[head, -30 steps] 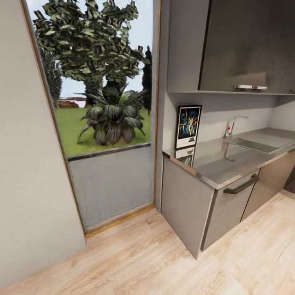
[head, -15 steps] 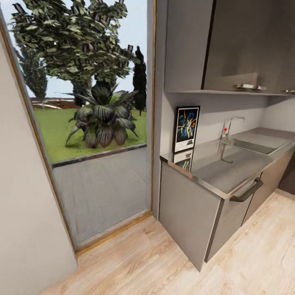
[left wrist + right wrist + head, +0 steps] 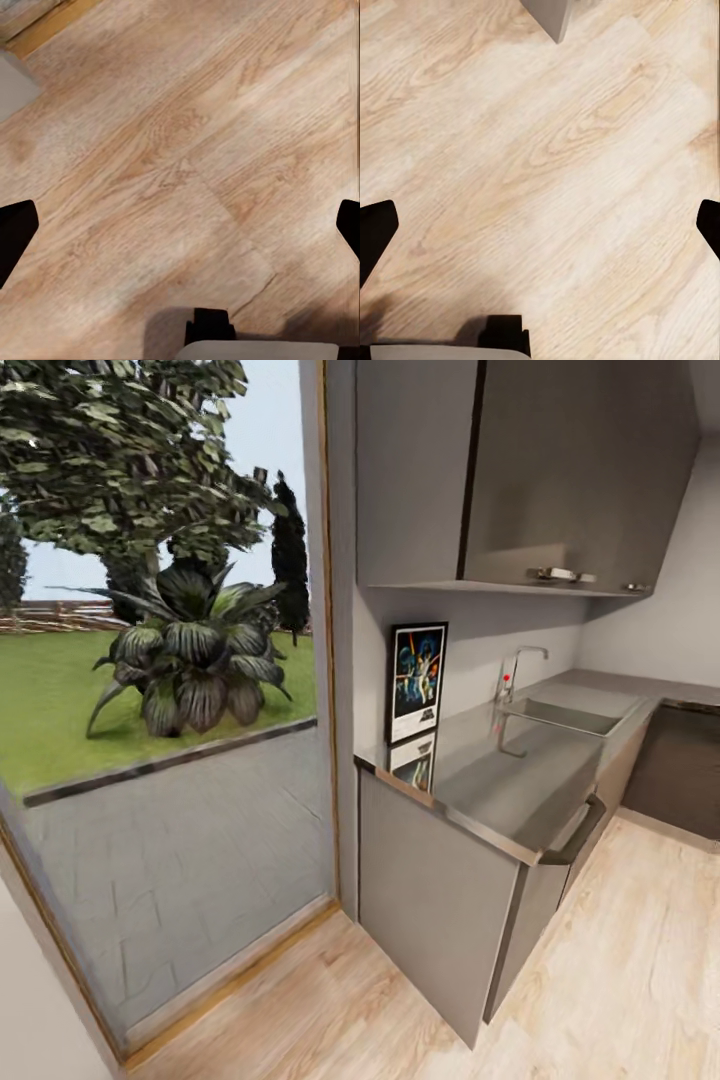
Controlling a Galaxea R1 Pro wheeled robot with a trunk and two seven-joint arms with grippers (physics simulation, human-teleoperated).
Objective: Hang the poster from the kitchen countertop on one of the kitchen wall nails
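The poster [image 3: 417,682] stands upright at the left end of the kitchen countertop [image 3: 500,790], leaning against the grey wall, and its reflection shows in the glossy top. No wall nail shows in any view. Neither arm appears in the head view. In the left wrist view my left gripper [image 3: 180,229] is open over the wooden floor, its dark fingertips [image 3: 15,234] at the picture's edges. My right gripper [image 3: 540,229] is likewise open above floorboards, with nothing between its fingertips [image 3: 375,232].
An inset sink [image 3: 560,717] with a thin tap [image 3: 515,672] lies further along the worktop. Grey wall cabinets [image 3: 520,470] hang above it. A tall glazed opening [image 3: 170,690] onto a garden fills the left. A grey cabinet corner [image 3: 551,15] shows near the right gripper.
The whole head view has shifted: the camera has moved closer and turned, so the counter and poster sit further left and larger. The poster has not moved on the counter.
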